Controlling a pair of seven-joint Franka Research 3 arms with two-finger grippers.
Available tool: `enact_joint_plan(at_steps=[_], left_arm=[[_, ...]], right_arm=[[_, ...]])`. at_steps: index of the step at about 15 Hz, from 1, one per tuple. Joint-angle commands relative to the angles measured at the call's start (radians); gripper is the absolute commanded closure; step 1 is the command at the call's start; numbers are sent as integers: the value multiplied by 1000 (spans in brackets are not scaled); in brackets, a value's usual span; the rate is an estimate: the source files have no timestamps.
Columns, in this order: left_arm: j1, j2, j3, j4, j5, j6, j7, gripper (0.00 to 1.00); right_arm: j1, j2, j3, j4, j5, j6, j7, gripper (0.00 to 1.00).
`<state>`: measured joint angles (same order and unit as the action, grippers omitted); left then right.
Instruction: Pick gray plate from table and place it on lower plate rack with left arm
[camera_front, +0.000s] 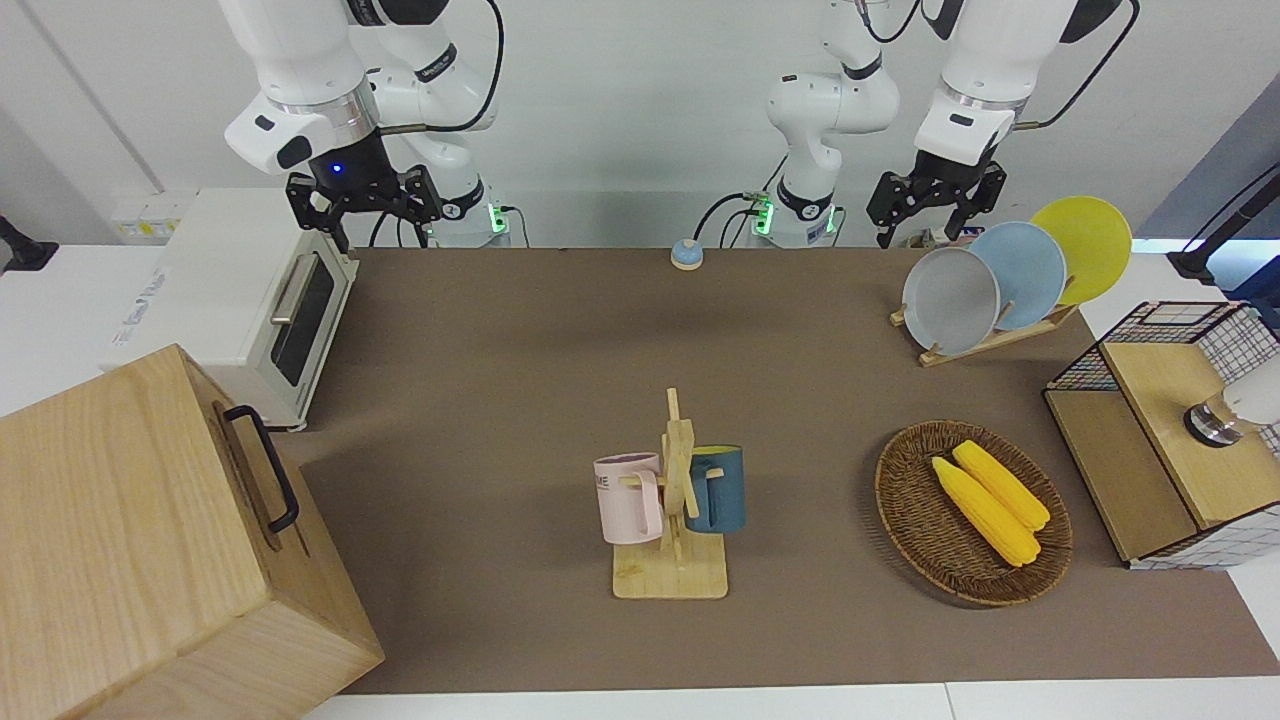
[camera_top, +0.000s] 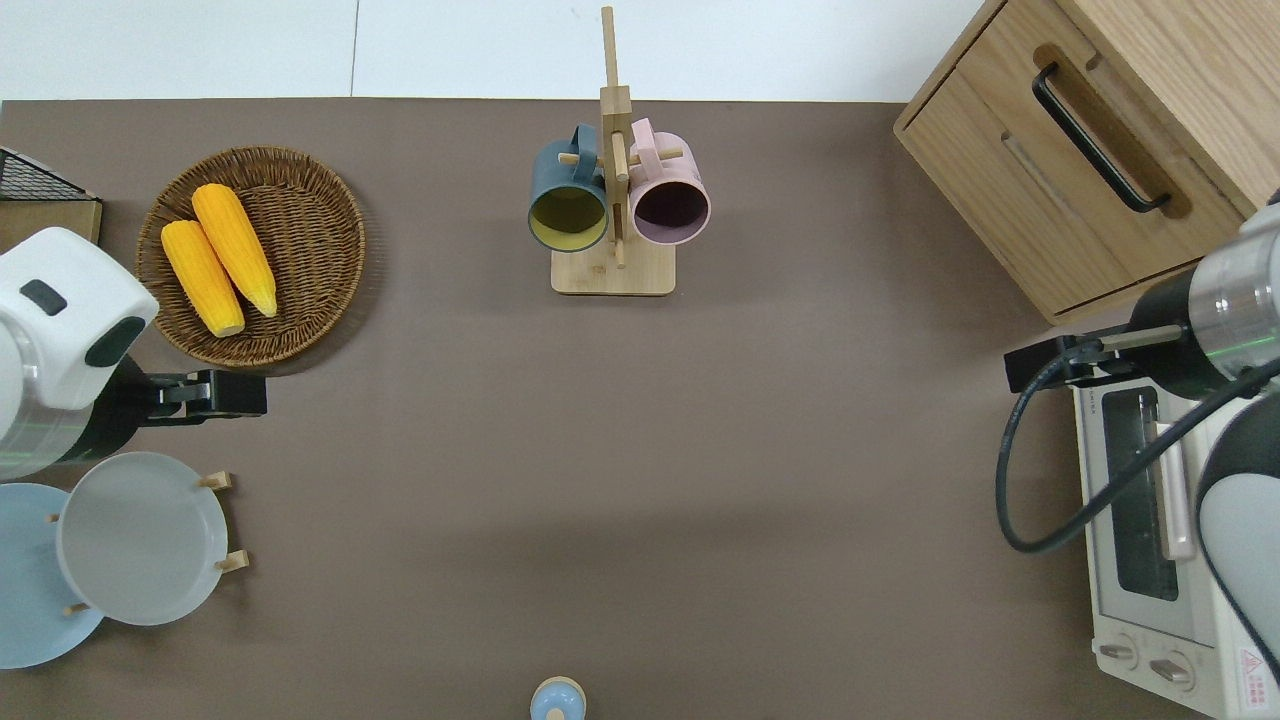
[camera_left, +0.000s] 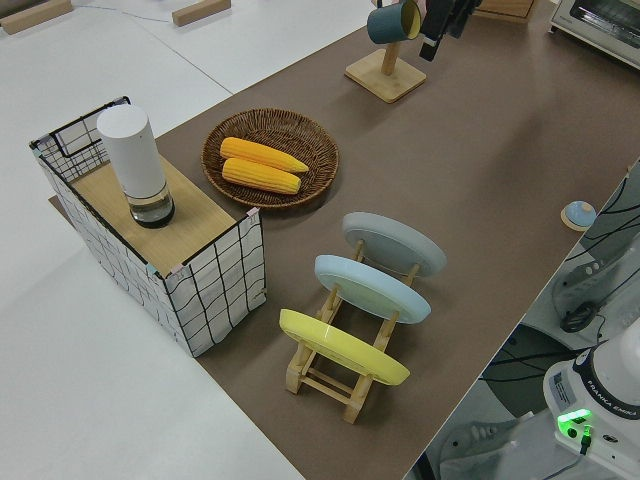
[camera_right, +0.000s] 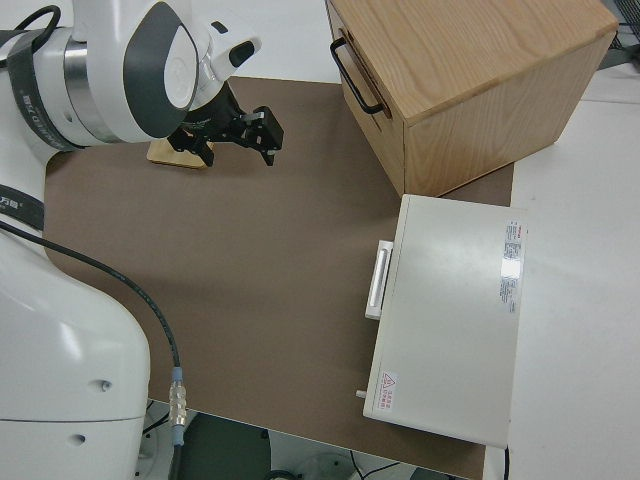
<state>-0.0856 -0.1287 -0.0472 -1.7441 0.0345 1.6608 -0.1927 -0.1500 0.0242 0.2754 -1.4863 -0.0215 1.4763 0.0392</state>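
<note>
The gray plate (camera_front: 950, 300) (camera_top: 140, 537) (camera_left: 393, 243) leans upright in the lower plate rack (camera_front: 985, 340) (camera_top: 225, 520) (camera_left: 340, 375), in the slot farthest from the robots. The rack stands on the table (camera_front: 500, 350) at the left arm's end. My left gripper (camera_front: 935, 205) (camera_top: 215, 395) (camera_left: 445, 20) hangs in the air, open and empty. In the overhead view it is over the mat between the rack and the wicker basket, apart from the plate. My right gripper (camera_front: 365, 200) (camera_right: 240, 135) is parked and open.
A light blue plate (camera_front: 1025, 272) and a yellow plate (camera_front: 1085, 245) fill the rack's nearer slots. A wicker basket (camera_top: 320, 200) with two corn cobs, a mug stand (camera_top: 612, 270), a wire crate (camera_front: 1160, 430), a wooden cabinet (camera_front: 150, 540), a toaster oven (camera_front: 250, 310) and a small bell (camera_front: 686, 254) stand around.
</note>
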Motion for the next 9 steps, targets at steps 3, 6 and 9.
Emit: enact_joint_plan(at_steps=[3,6,9], left_arm=[[-17,14,35,11,-4,19,18,2],[-19,12,35,14,-2,16,10,2],[-19,12,35,14,-2,2,18,2]], right_arm=[[-20,-3,18,9,-2,-14,13,17],[-19,-3,18,9,-2,-14,13,17],[-19,-1,18,9,-2,-14,13,17]])
